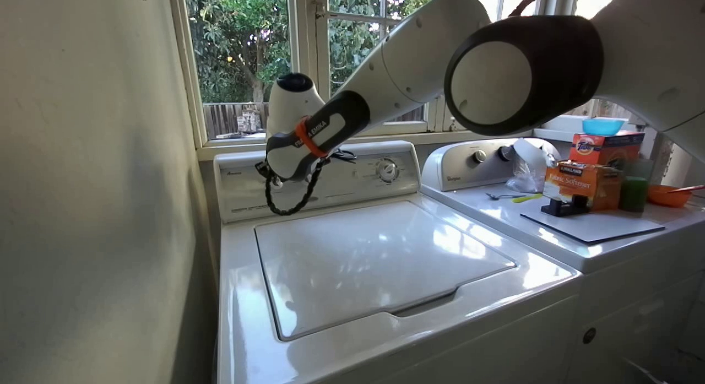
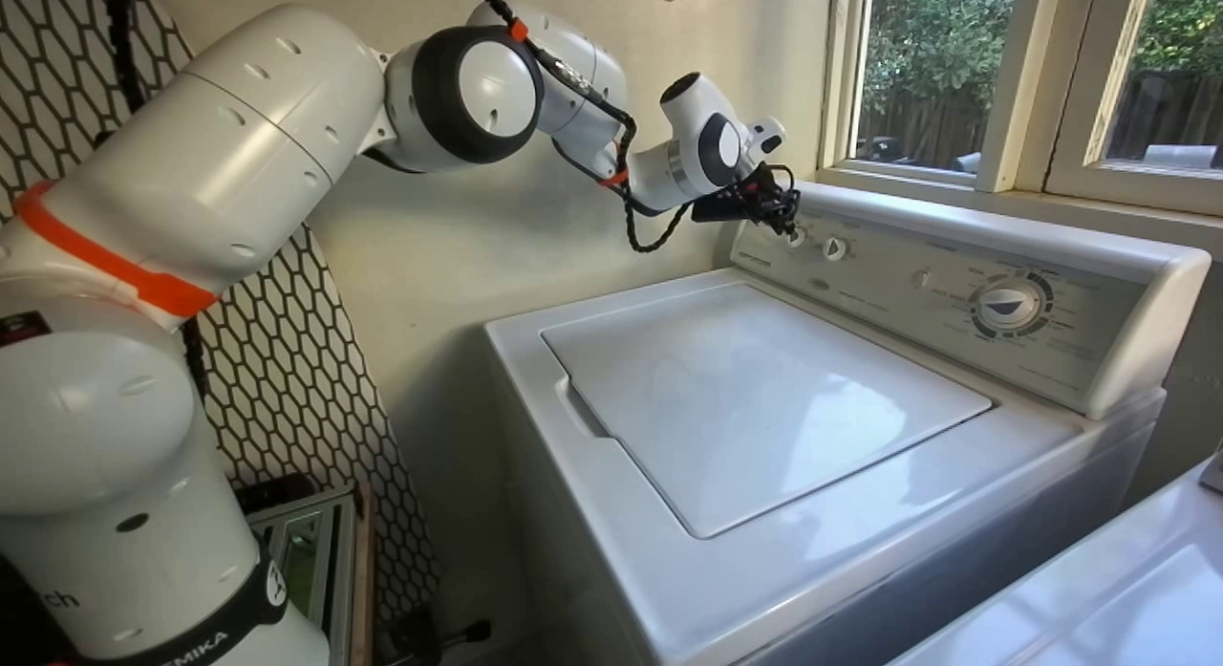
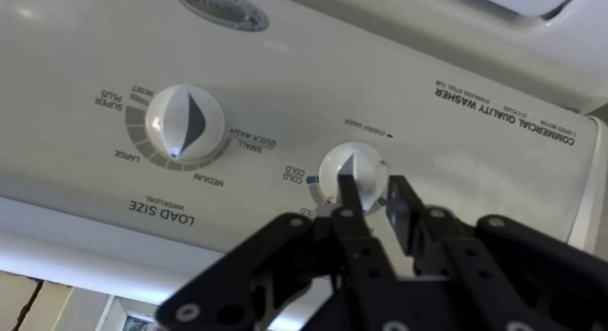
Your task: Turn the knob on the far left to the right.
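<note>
Washer [image 1: 380, 263], one, white; its panel [image 3: 285, 84] reads, inverted in the wrist view, COMMERCIAL QUALITY WASHER and STAINLESS STEEL TUB; oval badge [image 3: 223, 10], one, worn, only partly legible. Panel knobs [image 2: 834, 248], three. First: silver-grey knob [image 3: 368, 165], far left on the panel, dark wedge on its face, ENERGY SAVER and COLD printed near it, the latter thrice. Second: load-size knob [image 3: 185, 123], similar in form, labelled LOAD SIZE, WATER LEVEL, RESET, SUPER PLUS, LARGE, MEDIUM, SMALL and QUICK WASH. Third: timer dial [image 2: 1010, 306], larger, shown by the exterior views alone. Gripper [image 3: 372, 180], one, black, at the silver-grey knob: two fingers [image 3: 350, 193] parted by a narrow gap, one overlapping the knob's face in the wrist view, the other just beside its rim; contact cannot be told. Arm [image 2: 277, 102], one, white, EMIKA legible in both exterior views. Neighbouring machine [image 1: 633, 296], one, lettered Whirlpool, two dials [image 1: 479, 156] visible. Upon it, shown in an exterior view only: boxes, two, an orange Tide box [image 1: 606, 147] and a Kirkland Fabric Softener box [image 1: 573, 180]; bowls, two, a blue bowl [image 1: 603, 126] atop the Tide box and an orange bowl [image 1: 668, 196]; green-filled container [image 1: 634, 194], one; white board [image 1: 600, 227], one.
</note>
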Robot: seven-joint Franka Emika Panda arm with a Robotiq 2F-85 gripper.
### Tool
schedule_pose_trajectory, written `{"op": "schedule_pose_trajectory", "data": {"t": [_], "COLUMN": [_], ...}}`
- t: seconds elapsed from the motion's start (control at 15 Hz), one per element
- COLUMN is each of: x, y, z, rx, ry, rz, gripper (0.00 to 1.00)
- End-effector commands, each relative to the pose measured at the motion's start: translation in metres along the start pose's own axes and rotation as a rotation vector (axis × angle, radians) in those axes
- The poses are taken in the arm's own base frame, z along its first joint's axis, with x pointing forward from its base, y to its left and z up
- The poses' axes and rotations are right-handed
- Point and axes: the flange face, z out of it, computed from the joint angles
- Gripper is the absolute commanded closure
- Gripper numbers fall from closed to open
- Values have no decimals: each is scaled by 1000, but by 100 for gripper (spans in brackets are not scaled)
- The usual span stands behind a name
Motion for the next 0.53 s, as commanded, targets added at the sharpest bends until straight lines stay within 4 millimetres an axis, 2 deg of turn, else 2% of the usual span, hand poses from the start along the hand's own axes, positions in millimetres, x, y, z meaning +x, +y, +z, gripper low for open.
{"op": "schedule_pose_trajectory", "data": {"t": [0.0, 0.33, 0.47], "x": [3, 0, -1], "y": [-7, -2, 3], "z": [-2, 4, 7], "rx": [-19, -44, -58], "ry": [-18, -10, 0], "rz": [13, 4, 0], "gripper": [44, 6, 0]}}
